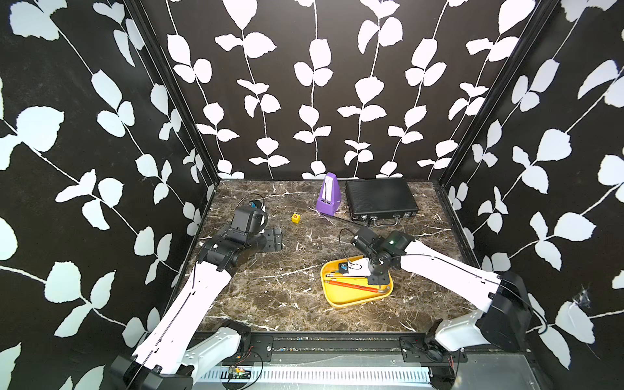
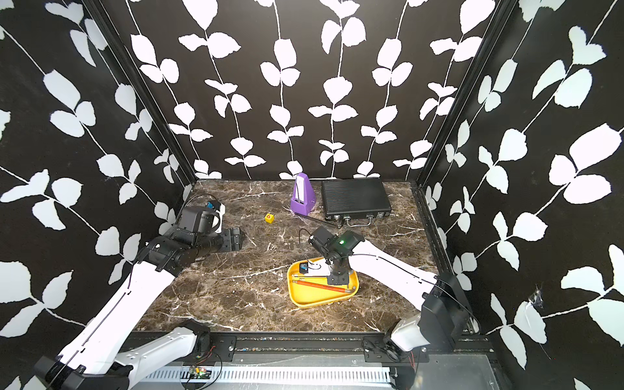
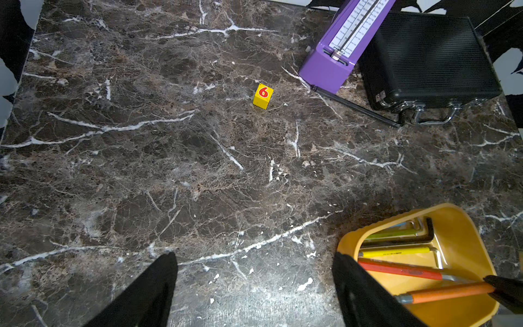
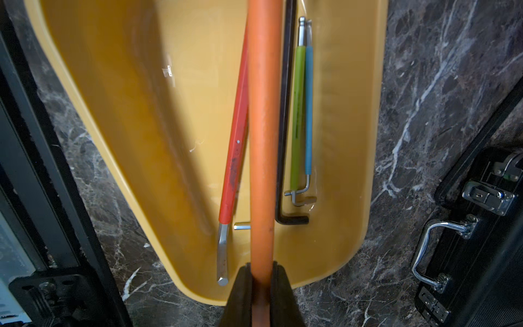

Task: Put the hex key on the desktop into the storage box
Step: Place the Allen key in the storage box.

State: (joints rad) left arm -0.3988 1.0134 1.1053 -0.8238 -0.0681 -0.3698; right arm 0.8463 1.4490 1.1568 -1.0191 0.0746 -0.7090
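Orange hex key (image 4: pixel 264 127) clamped in your right gripper (image 4: pixel 261 271), hanging over the storage box (image 4: pixel 127 113) | left gripper (image 3: pixel 253 271) parted, empty | risk: if you release high, the long key may bounce over the shallow rim.

The left arm (image 1: pixel 189 297) and right arm (image 1: pixel 449 270) are clad in white shells with black joints (image 1: pixel 219 251) and cables (image 1: pixel 472 269); the left tool (image 3: pixel 254 254) is finished black.

Three walls (image 1: pixel 320 101), black w/ white leaf-vine print; black corner posts (image 1: pixel 172 94); slotted metal strip (image 1: pixel 320 374) along front.
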